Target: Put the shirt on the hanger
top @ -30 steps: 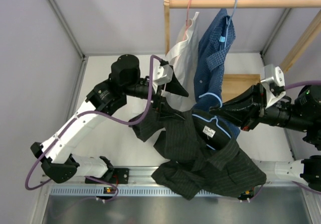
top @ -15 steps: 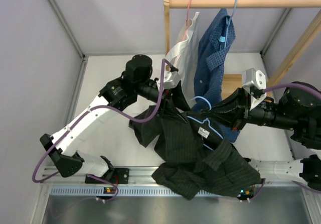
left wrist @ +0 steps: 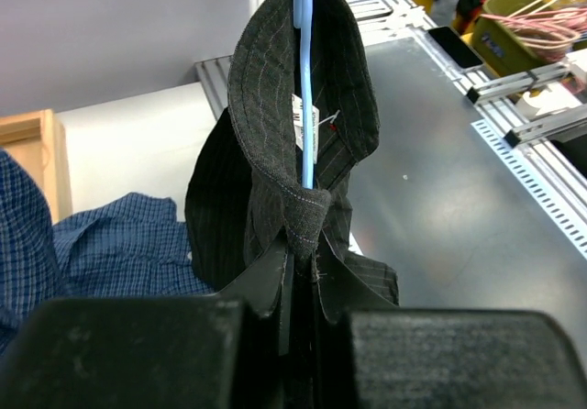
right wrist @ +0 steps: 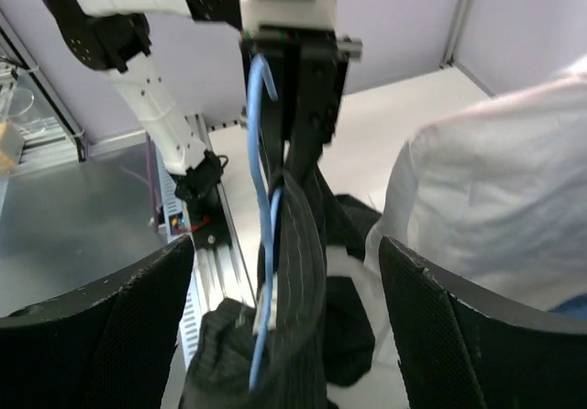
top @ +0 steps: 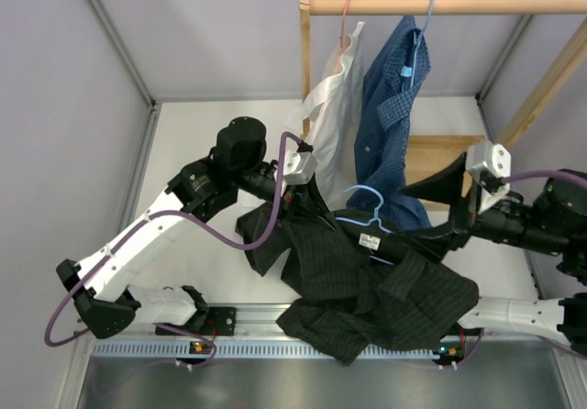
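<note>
Top external view: the right gripper (top: 425, 211) has backed off slightly to the right, still at the shirt (top: 367, 285). Its fingers stand spread wide with the shirt and hanger still between them, and the right wrist view confirms this. Half a second ago it sat closer to the collar. A second ago it was pushed in against the hanger (top: 363, 190). The left arm's elbow has shifted back toward the left over the same interval.

The left gripper (left wrist: 295, 255) is pressed together on the collar fold. In the left wrist view the hanger wire runs straight down into that fold. Whether the wire itself lies inside the pinch cannot be told.

Location: the shirt hangs by its collar from the left pinch, with its bulk heaped at the near edge of the table (top: 193, 152) between the two arms. The hanger sits in the neck opening, its hook pointing toward the blue checked shirt (top: 390, 106) on the rack (top: 440, 5).

Assessment: the hanger's hook has barely moved since the right gripper let go, which suggests the hanger is lodged in the neck. All support now depends on the left arm alone. The shoulders are not seen draped over the wire arms, so the task is judged part done. A slip at the collar would drop both items.
</note>
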Motion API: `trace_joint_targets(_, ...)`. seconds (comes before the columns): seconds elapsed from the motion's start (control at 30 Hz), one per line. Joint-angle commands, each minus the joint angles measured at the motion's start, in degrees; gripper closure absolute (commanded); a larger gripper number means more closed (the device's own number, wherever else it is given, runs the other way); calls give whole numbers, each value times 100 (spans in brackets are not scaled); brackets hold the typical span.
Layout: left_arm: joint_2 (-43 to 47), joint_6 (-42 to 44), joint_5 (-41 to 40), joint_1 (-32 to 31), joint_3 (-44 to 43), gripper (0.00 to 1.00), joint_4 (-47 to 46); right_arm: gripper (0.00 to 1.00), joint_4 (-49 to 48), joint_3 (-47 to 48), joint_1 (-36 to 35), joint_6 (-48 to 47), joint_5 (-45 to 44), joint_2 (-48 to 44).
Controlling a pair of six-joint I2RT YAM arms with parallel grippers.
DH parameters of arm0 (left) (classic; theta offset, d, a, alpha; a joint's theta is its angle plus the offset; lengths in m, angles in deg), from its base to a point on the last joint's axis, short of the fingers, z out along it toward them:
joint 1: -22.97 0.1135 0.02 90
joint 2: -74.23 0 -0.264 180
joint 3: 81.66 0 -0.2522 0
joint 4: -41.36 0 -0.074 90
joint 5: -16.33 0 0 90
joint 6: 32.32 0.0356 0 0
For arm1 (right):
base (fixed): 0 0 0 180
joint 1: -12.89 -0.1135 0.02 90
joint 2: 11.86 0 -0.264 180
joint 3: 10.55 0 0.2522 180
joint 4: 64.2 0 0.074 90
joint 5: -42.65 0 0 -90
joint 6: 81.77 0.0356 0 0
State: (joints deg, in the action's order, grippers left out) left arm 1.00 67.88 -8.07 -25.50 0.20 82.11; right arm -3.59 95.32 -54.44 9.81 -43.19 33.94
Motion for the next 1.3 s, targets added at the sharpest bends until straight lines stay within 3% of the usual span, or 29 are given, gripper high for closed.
trace_joint_targets(0.0,476,264,-284,4,62,100,-98,21,1052,17,9,218,-390,-684)
trace_joint_targets(0.23,424,229,-163,4,-70,100,35,25,2161,-500,9,387,374,-1214)
trace_joint_targets(0.57,327,132,-232,4,-175,100,35,26,1355,-1011,9,26,383,-836)
trace_joint_targets(0.67,309,79,-267,-5,-219,100,35,52,1160,-1090,9,-27,532,-748)
trace_joint_targets(0.7,301,70,-320,4,-228,100,61,91,1142,-1091,9,-61,533,-722)
trace_joint_targets(0.73,301,70,-381,4,-263,100,88,100,1142,-1082,9,-62,515,-722)
trace_joint_targets(0.87,371,-139,-1004,4,-395,100,132,100,1081,-959,9,-44,95,-906)
trace_joint_targets(0.97,511,-368,-1803,4,-562,51,132,100,923,-827,9,96,-764,-1161)
trace_joint_targets(1.0,555,-421,-1997,4,-614,18,132,100,905,-749,9,131,-838,-1248)
trace_joint_targets(1.03,660,-492,-2416,4,-667,6,141,100,905,-696,9,140,-873,-1275)
trace_joint_targets(1.1,792,-676,-2858,4,-817,2,141,100,931,-468,9,167,-795,-1302)
trace_joint_targets(1.23,1354,-993,-4552,4,-914,2,149,100,1412,287,9,246,-452,-1205)
trace_joint_targets(1.27,1643,-1202,-5340,4,-922,2,184,100,1562,472,1,350,-269,-1162)
